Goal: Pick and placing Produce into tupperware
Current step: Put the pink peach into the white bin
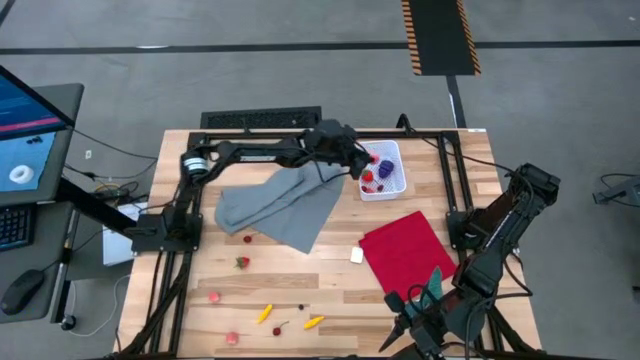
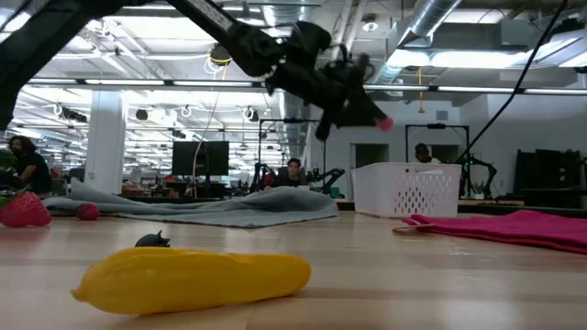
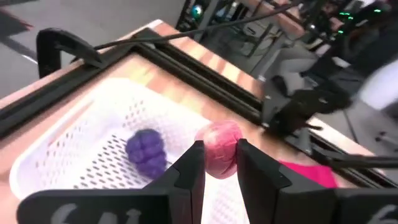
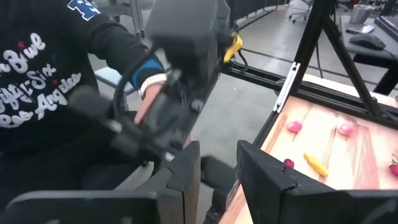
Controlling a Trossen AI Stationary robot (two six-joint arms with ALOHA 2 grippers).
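Tupperware (image 1: 392,172) at the table's far edge, right of centre: a white tub with perforated walls, holding a purple grape bunch (image 3: 147,150) and some red pieces (image 1: 372,180). Left gripper (image 1: 358,163) poised over the tub's left rim, fingers (image 3: 189,171) pinched on a pink berry (image 3: 219,148), held clear above the basket floor. In the low view, same berry (image 2: 385,123) seen at the fingertips, well above the tub (image 2: 406,189).

Grey cloth (image 1: 280,208) spread left of the tub, partly under the left arm. Red cloth (image 1: 408,250) lying nearer, to the right of centre, with a small white cube (image 1: 356,256) just beside its left edge.

More produce scattered over the near left part of the table: a strawberry (image 1: 241,263), a small red piece (image 1: 248,238) near the grey cloth, pink pieces (image 1: 214,297) and (image 1: 232,338), two yellow pieces (image 1: 264,314) and (image 1: 313,322), a cherry (image 1: 279,327).

Right gripper (image 1: 420,318) parked at the near right corner, off the table's edge, fingers (image 4: 186,174) a narrow gap apart and holding nothing. Person in a dark printed sweatshirt (image 4: 43,68) seen beyond it in the right wrist view.
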